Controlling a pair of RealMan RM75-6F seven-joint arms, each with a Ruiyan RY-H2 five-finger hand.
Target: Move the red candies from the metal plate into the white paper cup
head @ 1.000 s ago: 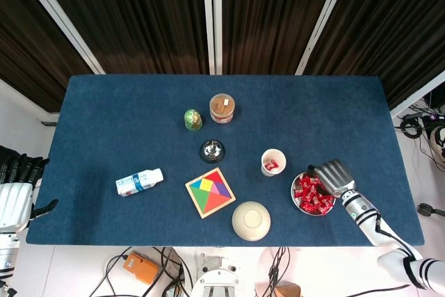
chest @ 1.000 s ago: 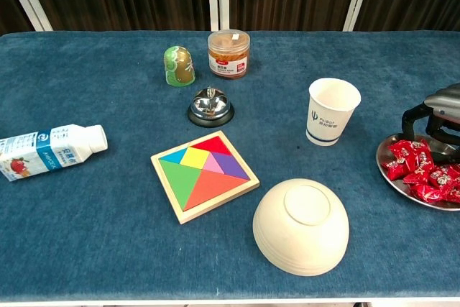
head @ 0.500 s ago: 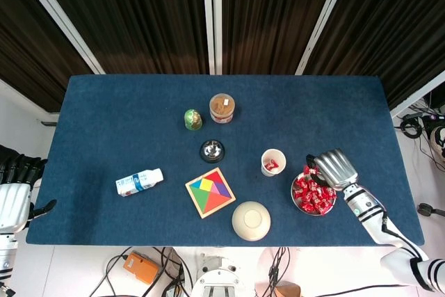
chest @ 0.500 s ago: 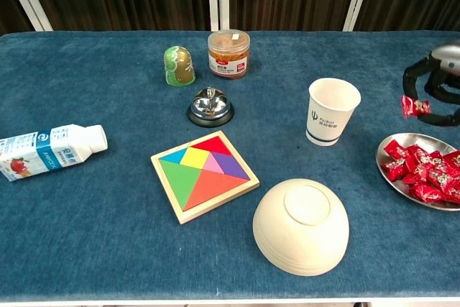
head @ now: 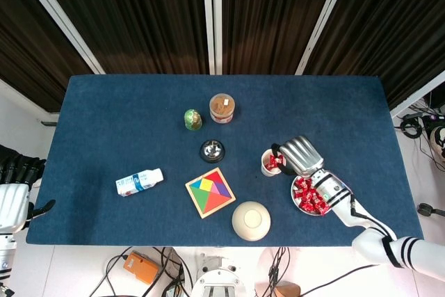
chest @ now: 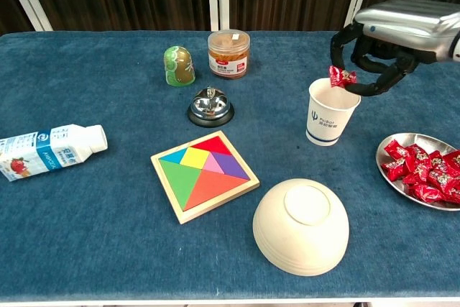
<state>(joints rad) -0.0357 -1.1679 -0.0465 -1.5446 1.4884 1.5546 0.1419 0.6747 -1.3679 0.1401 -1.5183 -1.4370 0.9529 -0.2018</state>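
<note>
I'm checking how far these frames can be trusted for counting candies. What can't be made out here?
- Inside of the white paper cup: chest view sees only its outer wall and upper inner wall; in the head view the right hand overlaps its rim.
- Metal plate: cut off by the chest view's right edge; partly under the forearm in the head view.
- Left hand: cut by the head view's edge.

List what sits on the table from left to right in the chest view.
Milk bottle → green egg-shaped toy → tangram puzzle → upturned bowl → white paper cup → metal plate of red candies.
</note>
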